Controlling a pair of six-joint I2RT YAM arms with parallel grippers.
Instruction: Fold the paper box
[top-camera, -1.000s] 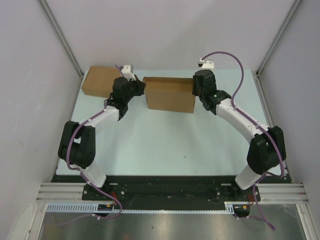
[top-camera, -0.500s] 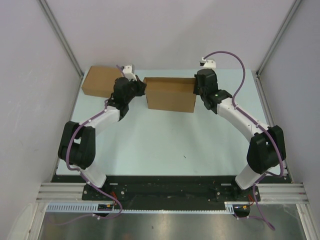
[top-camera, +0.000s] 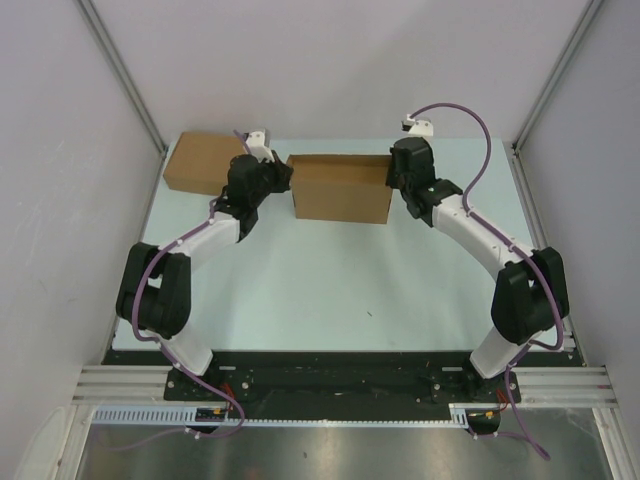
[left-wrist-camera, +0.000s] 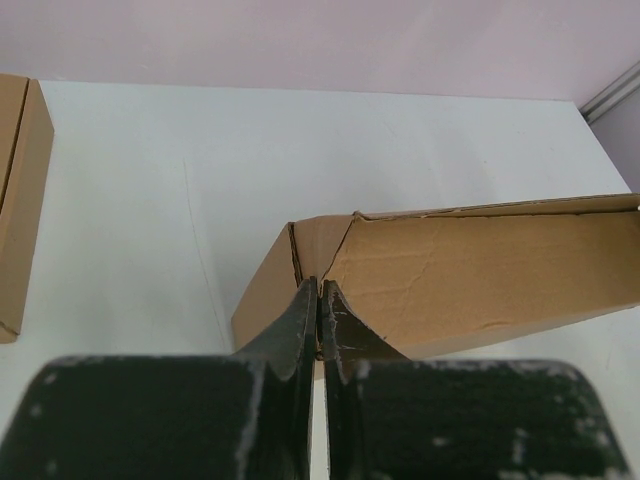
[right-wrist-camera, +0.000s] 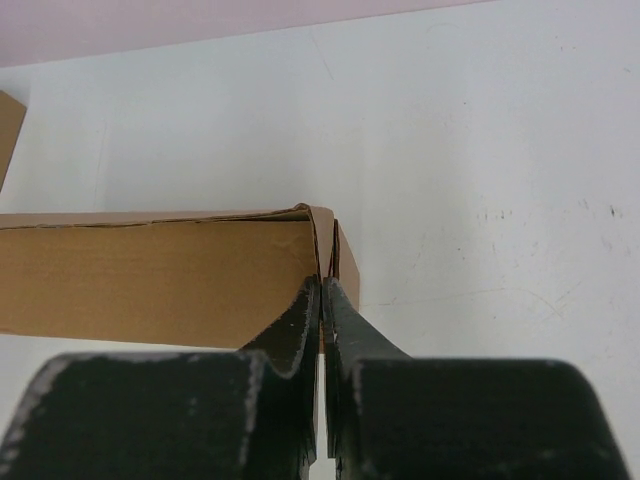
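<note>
Now the right fingers (right-wrist-camera: 312, 305) have come together. 1 second ago they stood a little apart at the right end of the paper box (top-camera: 340, 188); at this moment they are pinched tight on the thin cardboard of that end, with a sliver of brown showing between them. The left fingers (left-wrist-camera: 308, 310) have not changed. They stay closed on the cardboard edge at the box's left end corner. From overhead, we see no shift in the box itself.

We read this as both ends now being held, so the box is pinned for whatever crease or tuck comes next. We judge the fold to be well along, since the long wall and the end walls already stand. We can tell from these views that the top is open.

The paper box sits at the far middle of the counter (top-camera: 330, 280), between the 2 arms. Its long axis runs left to right, roughly parallel to the counter's far edge, with 1 end pointing at each arm and its long side wall facing the arm bases. A second box (top-camera: 200, 163) lies at the far left corner, apart from it.
</note>
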